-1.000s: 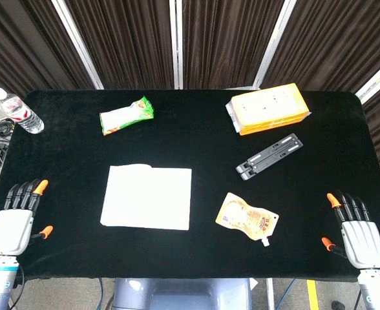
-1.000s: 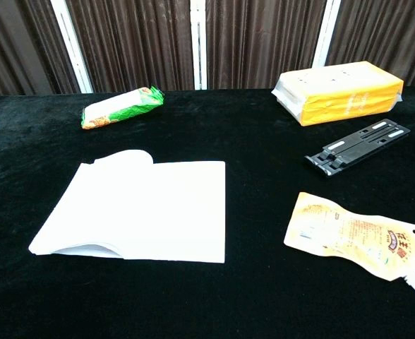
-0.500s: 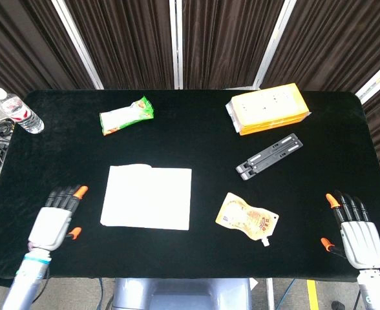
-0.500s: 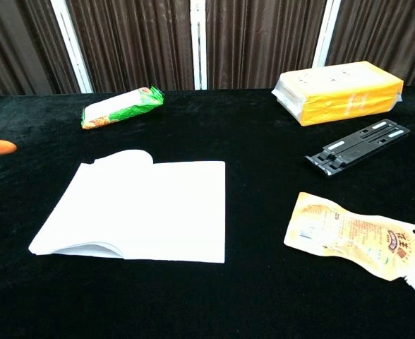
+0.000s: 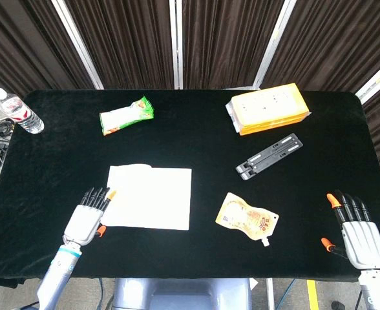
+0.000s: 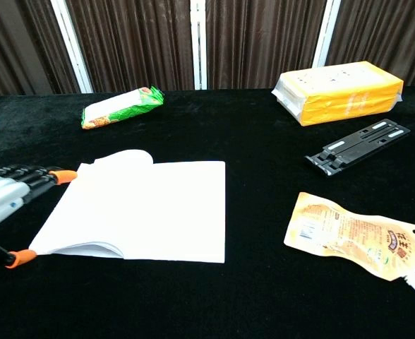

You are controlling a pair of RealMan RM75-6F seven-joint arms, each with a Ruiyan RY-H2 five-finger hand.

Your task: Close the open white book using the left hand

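Note:
The open white book (image 5: 148,197) (image 6: 140,208) lies flat on the black table, left of centre, with a page curling up at its far left corner. My left hand (image 5: 88,216) (image 6: 10,201) is open, palm down, right beside the book's left edge. Its orange fingertips (image 6: 64,176) reach the edge; whether they touch it I cannot tell. My right hand (image 5: 357,231) is held open above the front right corner, far from the book, and shows only in the head view.
A green snack pack (image 5: 126,115) lies behind the book. An orange-and-white package (image 5: 267,108), a black folding stand (image 5: 269,155) and a yellow spouted pouch (image 5: 247,219) sit to the right. A water bottle (image 5: 19,111) stands at the far left edge.
My left hand has moved right from the table's front left corner to the book's left edge. The right hand and the book have stayed put.

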